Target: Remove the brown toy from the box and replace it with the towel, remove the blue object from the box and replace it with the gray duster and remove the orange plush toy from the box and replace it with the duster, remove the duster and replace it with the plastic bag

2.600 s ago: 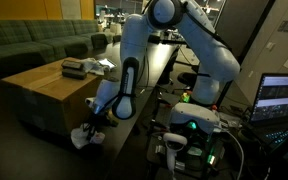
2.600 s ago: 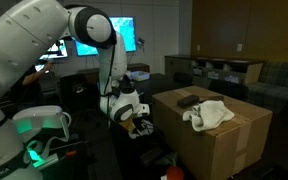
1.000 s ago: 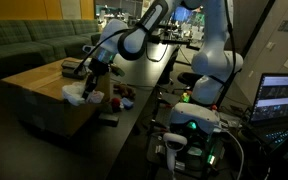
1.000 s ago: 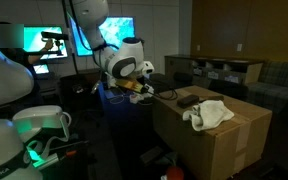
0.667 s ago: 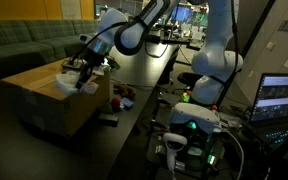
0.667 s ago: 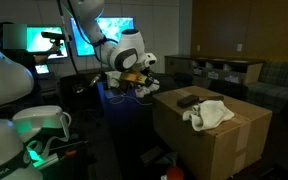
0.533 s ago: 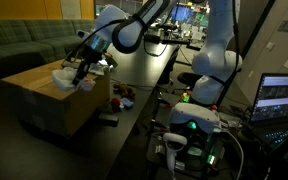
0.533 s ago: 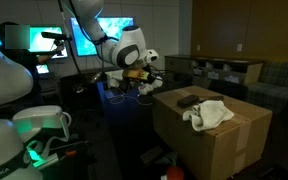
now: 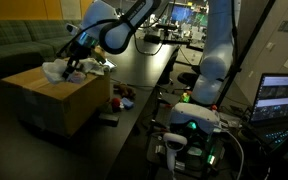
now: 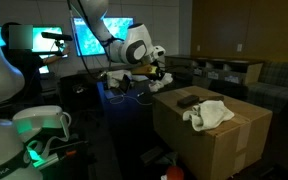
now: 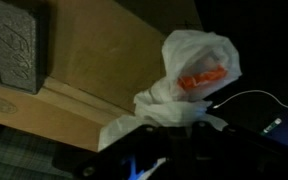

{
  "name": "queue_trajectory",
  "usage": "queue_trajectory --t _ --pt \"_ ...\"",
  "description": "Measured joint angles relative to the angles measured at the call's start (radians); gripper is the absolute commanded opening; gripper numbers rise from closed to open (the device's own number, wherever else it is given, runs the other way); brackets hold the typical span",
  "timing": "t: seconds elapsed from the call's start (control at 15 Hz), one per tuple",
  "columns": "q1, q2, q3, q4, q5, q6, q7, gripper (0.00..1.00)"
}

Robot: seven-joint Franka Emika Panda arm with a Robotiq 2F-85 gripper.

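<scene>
Now, in an exterior view, the gripper (image 9: 72,64) is hovering over the top of the box (image 9: 44,100), pinching the white bag (image 9: 54,71) by its bunched neck. The bag is hanging at the box's top edge; whether it is touching the cardboard I cannot tell. A pale thing is lying on the box top just beyond the gripper, too small to name. Some red items (image 9: 124,97) are lying low beside the box, possibly toys already taken out.

In an exterior view from across the room, the gripper (image 10: 156,72) is sitting just off the far edge of the box (image 10: 219,145), with the bag (image 10: 144,74) showing a touch of orange. The towel (image 10: 210,113) is lying crumpled on the box top, and a dark flat thing, likely the duster (image 10: 187,100), is resting just beside it.

In the wrist view, the gripper (image 11: 174,128) is holding the bag (image 11: 189,75), which is ballooning out with something orange inside. The box (image 11: 84,75) is filling the left part of the frame behind it, and a gray textured block, probably the duster (image 11: 16,45), is sitting near one edge.

Judging from this, the towel swap is looking done and the last step is under way: the bag is arriving, but the duster is not yet off the box and the bag is not yet set down.
</scene>
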Motion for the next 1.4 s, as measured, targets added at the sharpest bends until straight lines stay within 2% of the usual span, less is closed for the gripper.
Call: queue_trajectory --t 0.13,0.33,0.73,1.0,1.13,1.2,1.33,1.4 --pt "0.118 0.019 -0.128 0.033 -0.039 -0.004 0.043 0.02" --pt "0.219 0.073 -0.239 0.089 -0.128 -0.014 0.132 0.02" --pt "0.364 0.174 -0.396 0.189 -0.209 -0.020 0.235 0.02" --pt "0.477 0.208 -0.528 0.243 -0.278 -0.019 0.336 0.02" --pt "0.512 0.214 -0.569 0.258 -0.289 -0.019 0.367 0.02" --pt "0.527 0.216 -0.586 0.263 -0.292 -0.019 0.380 0.28" --pt "0.546 0.217 -0.608 0.267 -0.292 -0.019 0.397 0.37" --pt "0.552 0.217 -0.615 0.267 -0.292 -0.019 0.404 0.46"
